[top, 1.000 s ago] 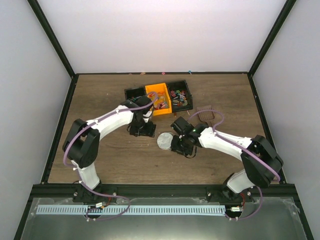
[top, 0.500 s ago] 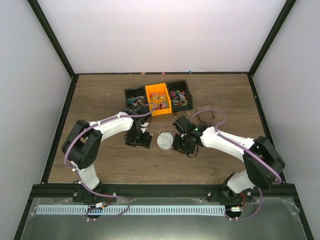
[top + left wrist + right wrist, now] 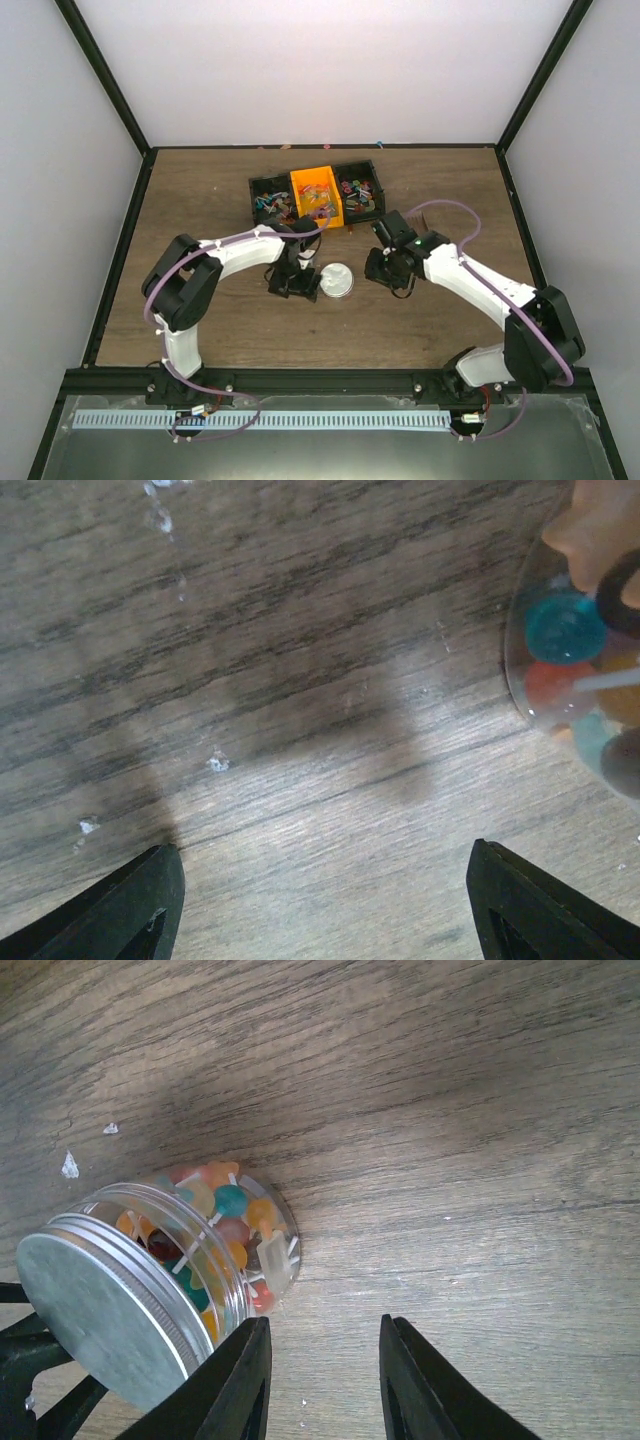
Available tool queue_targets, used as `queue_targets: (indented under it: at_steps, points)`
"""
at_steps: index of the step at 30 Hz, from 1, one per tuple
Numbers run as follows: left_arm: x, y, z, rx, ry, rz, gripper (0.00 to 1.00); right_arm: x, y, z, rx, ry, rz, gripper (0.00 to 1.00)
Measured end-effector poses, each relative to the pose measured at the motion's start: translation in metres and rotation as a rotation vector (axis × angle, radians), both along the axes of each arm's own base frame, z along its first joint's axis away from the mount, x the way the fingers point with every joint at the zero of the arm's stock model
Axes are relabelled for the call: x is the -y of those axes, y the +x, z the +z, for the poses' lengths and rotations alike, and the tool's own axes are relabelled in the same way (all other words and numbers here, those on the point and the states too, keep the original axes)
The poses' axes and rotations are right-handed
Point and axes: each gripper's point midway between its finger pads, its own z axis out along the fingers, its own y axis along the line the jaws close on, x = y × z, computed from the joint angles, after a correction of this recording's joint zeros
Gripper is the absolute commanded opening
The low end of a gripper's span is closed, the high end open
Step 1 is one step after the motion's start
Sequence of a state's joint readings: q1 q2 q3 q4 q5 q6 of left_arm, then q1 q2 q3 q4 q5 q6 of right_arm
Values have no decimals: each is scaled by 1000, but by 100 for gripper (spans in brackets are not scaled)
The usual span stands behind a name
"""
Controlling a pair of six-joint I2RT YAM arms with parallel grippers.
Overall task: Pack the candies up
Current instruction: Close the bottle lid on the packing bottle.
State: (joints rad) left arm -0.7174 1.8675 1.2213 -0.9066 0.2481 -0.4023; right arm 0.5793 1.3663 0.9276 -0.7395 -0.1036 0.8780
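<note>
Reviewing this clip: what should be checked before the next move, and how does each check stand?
1. Lid on jar: ok. Whether it is tight: cannot tell.
2. Jar holds candies: ok, seen through the wall.
3. Jar upright on the table: ok in the top view.
4. Left gripper free: ok, open wide, bare table between its fingers, jar off to one side.
5. Right gripper free: ok, slightly open, nothing held, jar beside it.
6. Bins emptied: not ok, candies lie in them.
</note>
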Motion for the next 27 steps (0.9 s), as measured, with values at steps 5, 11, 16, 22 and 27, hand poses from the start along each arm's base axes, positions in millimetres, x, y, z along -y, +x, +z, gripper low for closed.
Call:
queue_targets:
  at_steps: [5, 11, 16, 22, 27]
  points:
    - [2, 2, -3, -8, 6, 10, 79, -2, 3, -2, 4, -6, 27, 32]
    - [9, 11, 4, 9, -9, 13, 80, -8, 3, -9, -17, 5, 46, 32]
    - [11, 13, 7, 14, -12, 14, 80, -10, 4, -9, -11, 14, 58, 31]
    - [7, 11, 6, 11, 3, 14, 79, -12, 5, 1, 16, 33, 62, 31]
    - [2, 12, 12, 31, 19, 14, 80, -23, 10, 15, 56, 102, 80, 30]
